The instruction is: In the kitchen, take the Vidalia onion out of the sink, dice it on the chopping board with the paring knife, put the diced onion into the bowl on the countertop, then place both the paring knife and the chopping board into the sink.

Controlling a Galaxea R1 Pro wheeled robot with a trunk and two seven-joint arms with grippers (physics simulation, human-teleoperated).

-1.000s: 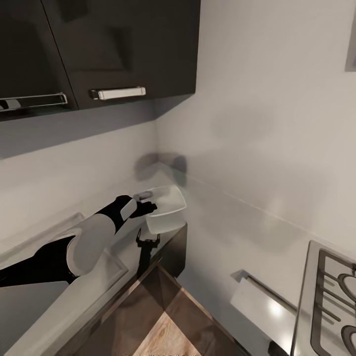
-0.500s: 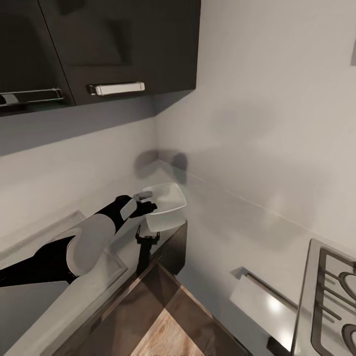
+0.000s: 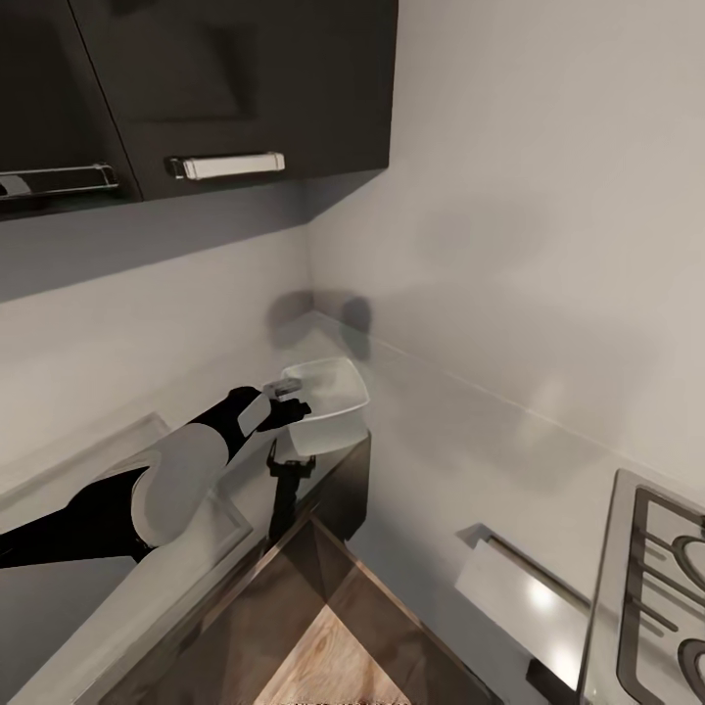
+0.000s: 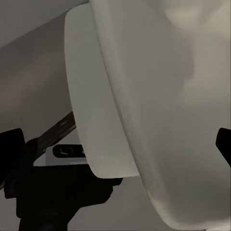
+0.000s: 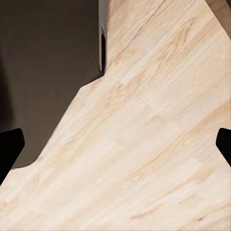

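While the left jaws [image 3: 286, 403] stand at the bowl [image 3: 328, 409] near the counter [image 3: 259, 470] corner, apparently gripping its rim, the bowl-positioning step seems underway; next comes setting it down level; right jaws gape over wooden floor [image 5: 144, 144]

Right wrist camera: light wood floor beside dark cabinets

Pale wooden floor planks [image 5: 154, 139] run slantwise across most of the picture, their grain and seams clear. A dark cabinet front [image 5: 48, 62] covers the other side, its lower edge stepping in an angled line where it meets the floor, with a narrow vertical gap at its corner. The two black fingertips [image 5: 9, 149] of the right gripper [image 5: 115, 147] show at opposite edges, set wide apart with nothing between them.
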